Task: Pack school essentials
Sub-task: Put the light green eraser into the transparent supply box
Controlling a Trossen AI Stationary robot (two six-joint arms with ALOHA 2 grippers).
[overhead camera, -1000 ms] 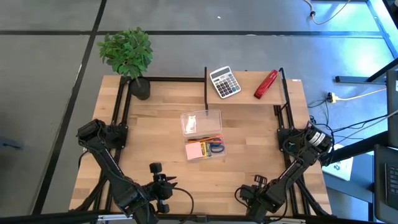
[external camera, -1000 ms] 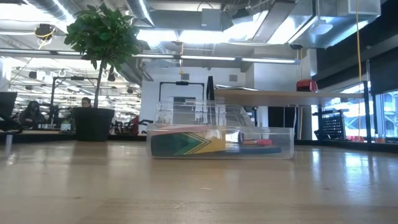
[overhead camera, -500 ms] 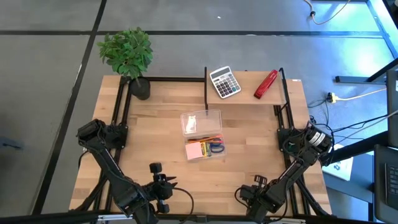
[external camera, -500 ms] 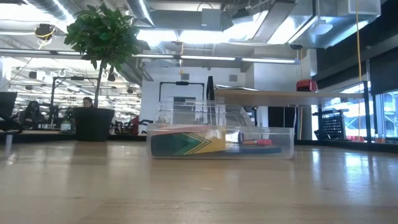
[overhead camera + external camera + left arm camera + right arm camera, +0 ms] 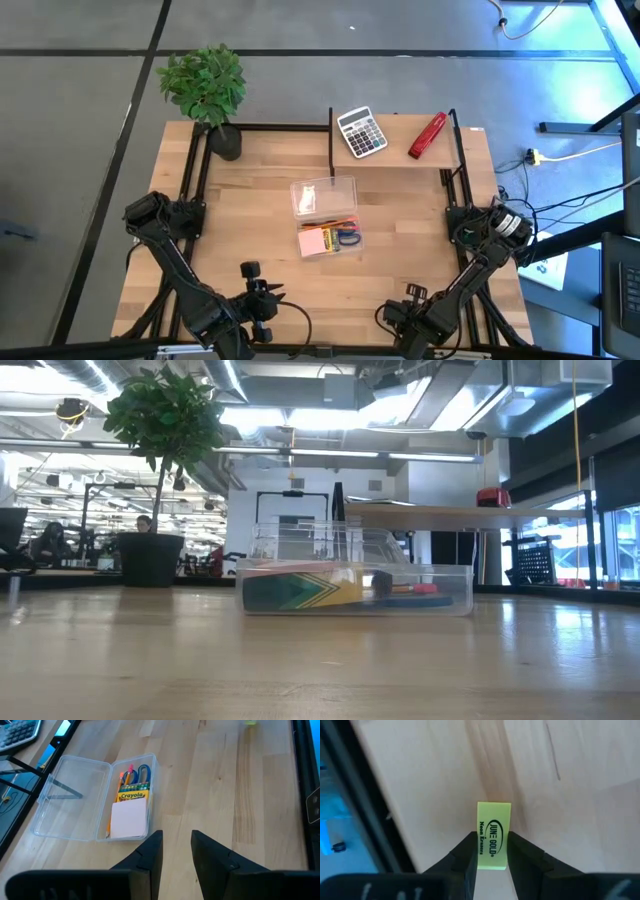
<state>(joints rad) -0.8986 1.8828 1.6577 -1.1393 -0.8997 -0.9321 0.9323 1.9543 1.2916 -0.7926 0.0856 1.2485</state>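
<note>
Clear plastic case (image 5: 326, 216) sits near the middle of the wooden table (image 5: 250, 190), lid swung open toward the far side. Inside the tray — pink note pad (image 5: 129, 818) at 1 end, green-yellow crayon box (image 5: 133, 796) next to it, then blue-handled scissors (image 5: 143, 772) and thin orange pencils (image 5: 123, 777) at the other end. Low view shows the same tray side-on, with the crayon box (image 5: 300, 589) visible through the wall.

Right gripper (image 5: 490, 856) is at the near right edge of the table, low over the wood. Its 2 fingers (image 5: 465, 855) are closed on a small yellow eraser (image 5: 493, 834) printed "June Gold", 1 finger on each long side — held, not loose. Eraser is well apart from the case.

Left gripper (image 5: 177, 851) is at the near left edge, pointed toward the case. Fingers (image 5: 151, 851) stand slightly apart with a narrow gap between them, nothing in it.

Raised shelf at the far side carries a grey calculator (image 5: 361, 132) and a red stapler (image 5: 427, 135), apart from each other. Potted plant (image 5: 208, 92) stands at the far left corner.
</note>
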